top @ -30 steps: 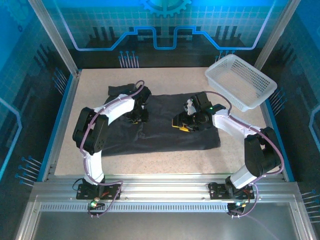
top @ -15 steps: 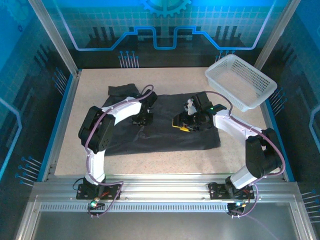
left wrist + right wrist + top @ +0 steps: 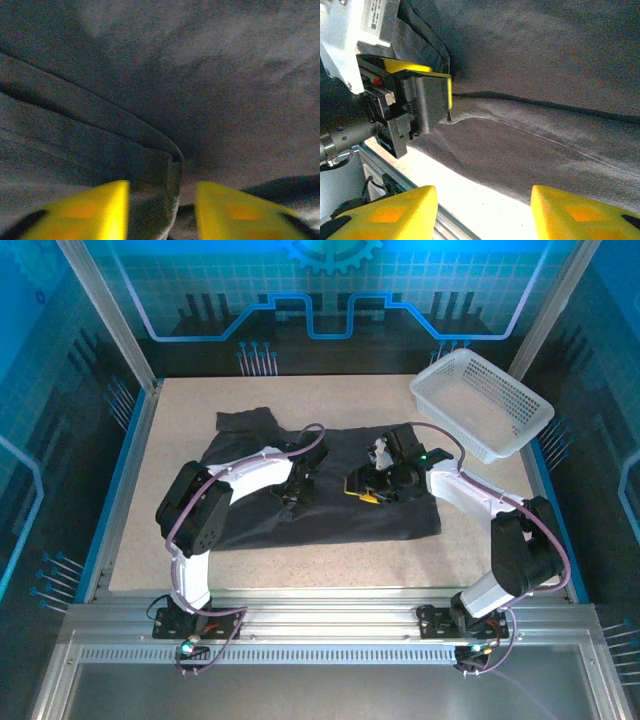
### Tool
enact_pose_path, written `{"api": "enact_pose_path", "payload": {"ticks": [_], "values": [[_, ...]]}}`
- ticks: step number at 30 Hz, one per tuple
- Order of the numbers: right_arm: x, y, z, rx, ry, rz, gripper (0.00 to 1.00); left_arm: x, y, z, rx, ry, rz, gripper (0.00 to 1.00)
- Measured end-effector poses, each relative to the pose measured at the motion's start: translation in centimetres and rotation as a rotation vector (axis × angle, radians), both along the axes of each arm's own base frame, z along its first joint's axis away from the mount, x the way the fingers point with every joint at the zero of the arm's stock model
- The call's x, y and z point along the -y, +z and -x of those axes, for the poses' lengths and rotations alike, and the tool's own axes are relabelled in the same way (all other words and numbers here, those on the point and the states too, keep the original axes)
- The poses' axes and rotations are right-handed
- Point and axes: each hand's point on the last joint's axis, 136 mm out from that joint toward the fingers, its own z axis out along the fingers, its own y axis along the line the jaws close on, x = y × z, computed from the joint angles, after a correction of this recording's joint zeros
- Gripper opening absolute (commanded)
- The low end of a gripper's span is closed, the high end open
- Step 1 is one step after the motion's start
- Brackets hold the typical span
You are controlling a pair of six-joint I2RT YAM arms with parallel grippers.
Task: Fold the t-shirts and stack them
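At left wrist, t-shirt [image 3: 210,100] hem lies between left hand's [image 3: 161,202] parted fingers.

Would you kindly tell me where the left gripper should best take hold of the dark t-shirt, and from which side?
Probably the doubled fold edge of the t-shirt, lying between the left gripper's open fingers, taken from straight above: the cloth lies flat on the table, so only that raised edge offers a pinch.

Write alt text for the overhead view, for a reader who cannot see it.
A dark grey t-shirt lies on a speckled table, with the left claw and right claw over its middle. A white mesh basket sits far right.
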Motion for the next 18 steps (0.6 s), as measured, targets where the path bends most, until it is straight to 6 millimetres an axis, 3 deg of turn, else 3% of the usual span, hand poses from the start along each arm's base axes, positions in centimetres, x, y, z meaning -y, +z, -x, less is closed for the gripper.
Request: {"api": "enact_pose_path", "payload": {"ticks": [3,6,9,11,13,15,18], "values": [[0.1,-0.2,0.1,0.000,0.000,0.006,0.53,-0.9,1.0,-0.4,0.032,0.047,-0.024,0.52],[0.6,-1.4,0.6,-0.019,-0.003,0.026,0.52,-2.4,3.6,-0.5,0.076,0.150,0.003,0.42],[1.9,-3.3,1.5,-0.061,-0.020,0.066,0.48,-5.4,7.0,-0.3,0.139,0.314,0.100,0.31],[3.0,-4.2,1.9,-0.084,-0.036,0.100,0.46,-8.1,7.7,0.5,0.142,0.428,0.154,0.28],[4.1,-4.7,1.9,-0.096,-0.051,0.133,0.43,-10.6,6.8,1.6,0.104,0.545,0.192,0.25],[5.0,-5.5,1.8,-0.109,-0.053,0.178,0.39,-12.4,4.1,2.6,0.023,0.651,0.224,0.24],[5.9,-7.4,1.9,-0.162,-0.041,0.253,0.35,-13.4,0.2,3.8,-0.099,0.753,0.230,0.24]]}}
